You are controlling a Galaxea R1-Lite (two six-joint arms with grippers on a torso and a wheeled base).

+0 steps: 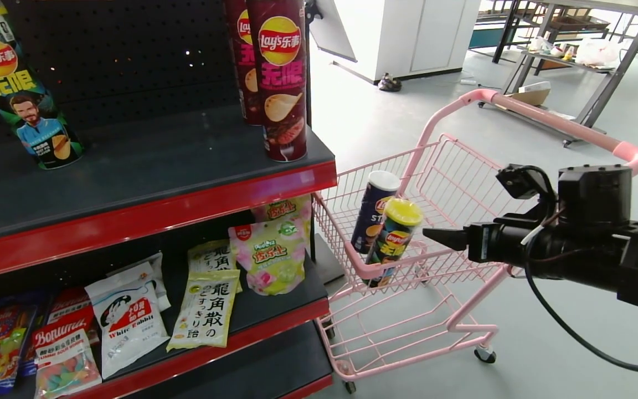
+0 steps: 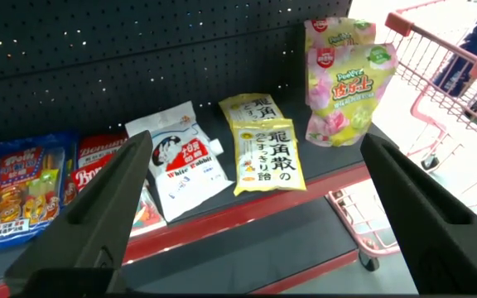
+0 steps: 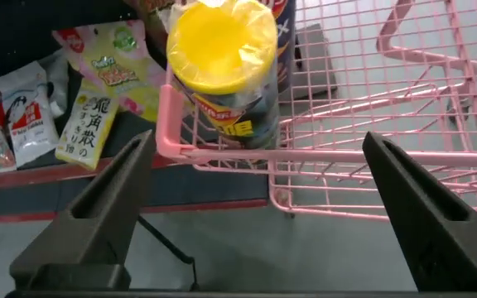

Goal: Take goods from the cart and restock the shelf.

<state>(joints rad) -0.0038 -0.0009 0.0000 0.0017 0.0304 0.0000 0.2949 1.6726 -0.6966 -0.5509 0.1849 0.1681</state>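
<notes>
We locate the yellow-lidded can [image 1: 395, 235] leaning in the corner of the pink cart [image 1: 546, 119] nearest the shelf [image 1: 147, 166], just beside a dark blue can [image 1: 373, 210] with a white lid. The right gripper [image 3: 255, 211] hangs outside the cart's rim, near the yellow-lidded can, its fingers spread wide and holding nothing. The shelf's upper board carries three upright chip cans; its lower board holds candy bags [image 2: 263, 153]. The left gripper [image 2: 251, 211] faces the lower board, its fingers likewise apart and empty.
</notes>
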